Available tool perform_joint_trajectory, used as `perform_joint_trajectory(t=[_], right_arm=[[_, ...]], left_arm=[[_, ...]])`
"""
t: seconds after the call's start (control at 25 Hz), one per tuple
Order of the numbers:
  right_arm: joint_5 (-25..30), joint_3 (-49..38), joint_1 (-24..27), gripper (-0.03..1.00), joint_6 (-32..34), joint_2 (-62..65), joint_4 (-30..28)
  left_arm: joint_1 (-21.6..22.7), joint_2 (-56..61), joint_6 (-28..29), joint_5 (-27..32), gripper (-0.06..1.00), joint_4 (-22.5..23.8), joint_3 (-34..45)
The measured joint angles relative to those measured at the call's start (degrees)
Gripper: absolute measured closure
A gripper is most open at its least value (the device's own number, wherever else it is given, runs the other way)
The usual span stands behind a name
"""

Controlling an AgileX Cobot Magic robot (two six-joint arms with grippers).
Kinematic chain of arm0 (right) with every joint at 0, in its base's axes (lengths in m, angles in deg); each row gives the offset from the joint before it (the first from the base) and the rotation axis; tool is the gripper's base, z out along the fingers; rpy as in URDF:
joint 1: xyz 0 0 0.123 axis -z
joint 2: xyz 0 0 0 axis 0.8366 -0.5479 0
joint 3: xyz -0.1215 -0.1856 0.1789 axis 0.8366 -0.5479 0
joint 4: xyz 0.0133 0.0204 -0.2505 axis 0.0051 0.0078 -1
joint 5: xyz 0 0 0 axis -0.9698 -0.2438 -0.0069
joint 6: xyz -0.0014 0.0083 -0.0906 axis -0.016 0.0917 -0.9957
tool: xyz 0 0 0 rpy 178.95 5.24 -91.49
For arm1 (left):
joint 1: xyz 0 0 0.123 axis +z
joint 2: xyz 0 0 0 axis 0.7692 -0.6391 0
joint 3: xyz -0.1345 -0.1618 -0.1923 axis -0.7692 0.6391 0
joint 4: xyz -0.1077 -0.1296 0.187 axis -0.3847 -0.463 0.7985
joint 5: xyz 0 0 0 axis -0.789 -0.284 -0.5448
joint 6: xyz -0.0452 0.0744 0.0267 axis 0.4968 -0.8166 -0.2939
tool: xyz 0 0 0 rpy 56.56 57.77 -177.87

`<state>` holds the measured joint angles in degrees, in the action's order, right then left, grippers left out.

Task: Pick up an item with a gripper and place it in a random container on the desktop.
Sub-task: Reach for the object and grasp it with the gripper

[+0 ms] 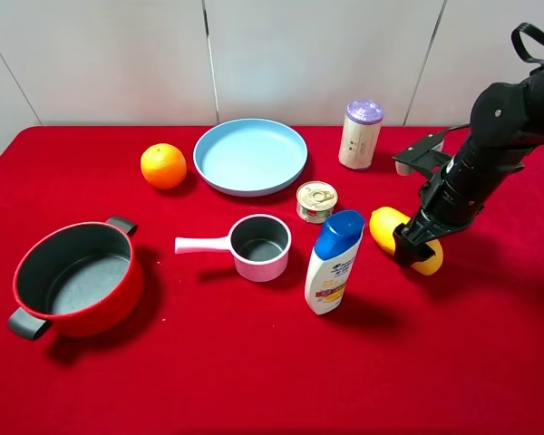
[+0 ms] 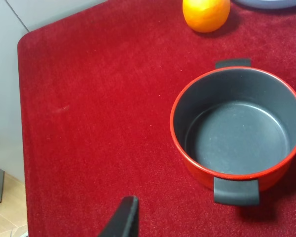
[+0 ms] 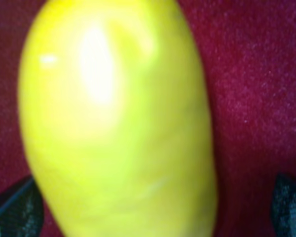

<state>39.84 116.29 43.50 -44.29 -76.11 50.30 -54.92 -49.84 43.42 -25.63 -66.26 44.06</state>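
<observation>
The yellow oblong item [image 1: 383,224] lies on the red desktop [image 1: 254,362] at the right, just to the right of a shampoo bottle. My right gripper [image 1: 415,246] is lowered over its middle, open, with one finger on each side. In the right wrist view the item [image 3: 113,123] fills the picture and the dark fingertips [image 3: 15,212] show at its two sides, apart from it. The container, a red pot [image 1: 122,299] with a dark grey inside, stands empty at the front left. The left wrist view looks down on this pot [image 2: 237,143]; only one black finger [image 2: 123,219] of my left gripper shows.
A white and blue shampoo bottle [image 1: 334,263] stands close left of the item. A small can [image 1: 316,200], a pink saucepan [image 1: 260,246], a light blue plate [image 1: 250,156], an orange [image 1: 163,166] and a purple-lidded canister [image 1: 361,134] sit across the middle and back.
</observation>
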Motion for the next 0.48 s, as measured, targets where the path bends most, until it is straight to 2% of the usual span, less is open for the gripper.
perform_joint_trajectory(t=[0.48], right_arm=[[-2.4, 0.0, 0.0, 0.27, -0.2, 0.0, 0.1]], left_arm=[[0.0, 0.0, 0.0, 0.0, -0.04, 0.0, 0.0]])
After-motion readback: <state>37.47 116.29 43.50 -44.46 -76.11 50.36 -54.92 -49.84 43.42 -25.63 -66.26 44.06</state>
